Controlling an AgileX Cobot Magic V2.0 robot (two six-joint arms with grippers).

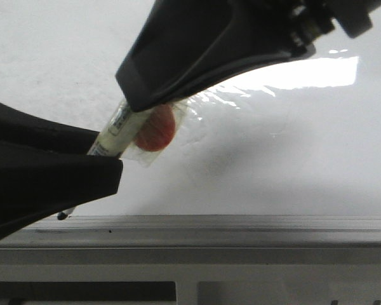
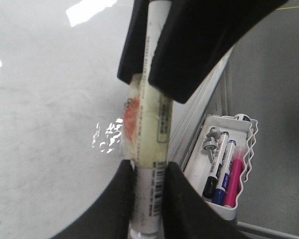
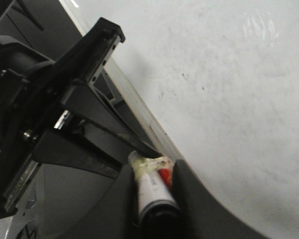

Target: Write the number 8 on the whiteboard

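A white marker (image 1: 116,129) with clear tape and a red disc (image 1: 156,130) on its barrel is held by both grippers at once, low over the whiteboard (image 1: 273,146). My left gripper (image 1: 105,152) is shut on the marker's lower part; its dark tip (image 1: 63,216) pokes out by the grey edge rail (image 1: 241,225). My right gripper (image 1: 136,105) is shut on the upper part. The left wrist view shows the marker (image 2: 149,144) between the left fingers (image 2: 117,199). The right wrist view shows it (image 3: 152,191) in the right gripper (image 3: 152,172). No number 8 shows on the board.
A white tray (image 2: 239,124) beside the board's rail holds a black, a blue and a pink marker (image 2: 232,179) and a small grey part. A bright glare patch (image 1: 311,73) lies on the board at the back right. Faint grey smudges dot the board (image 3: 229,74).
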